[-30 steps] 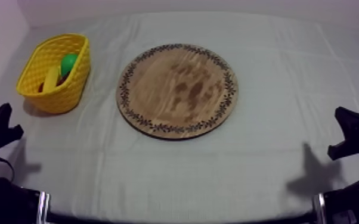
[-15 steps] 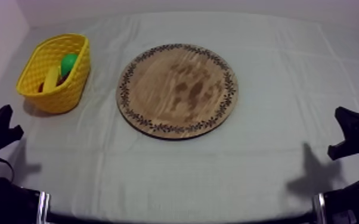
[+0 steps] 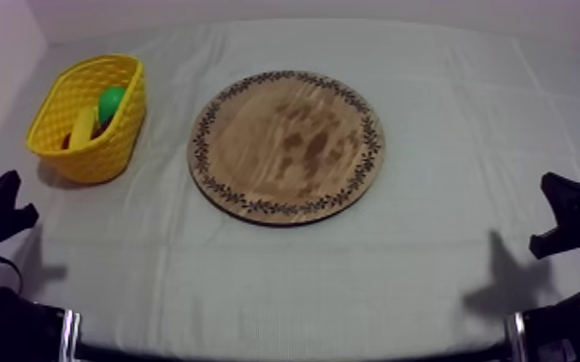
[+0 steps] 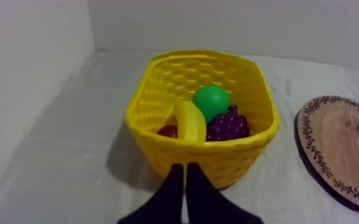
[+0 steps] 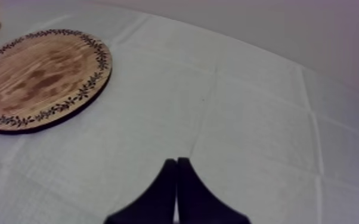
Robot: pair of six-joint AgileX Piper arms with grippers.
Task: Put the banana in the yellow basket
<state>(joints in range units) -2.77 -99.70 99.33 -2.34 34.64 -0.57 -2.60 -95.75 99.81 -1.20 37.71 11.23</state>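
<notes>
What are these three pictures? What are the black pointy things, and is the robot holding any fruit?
This is a robot with two pinching hands called grippers. One picture looks down from above. The other two look out from just behind each gripper. The black points are the left gripper and the right gripper. Both are shut and hold nothing. On the cloth lie a round wooden board, which is bare, and a yellow basket. Inside the basket are a banana, a round green fruit, grapes and a small red fruit.
</notes>
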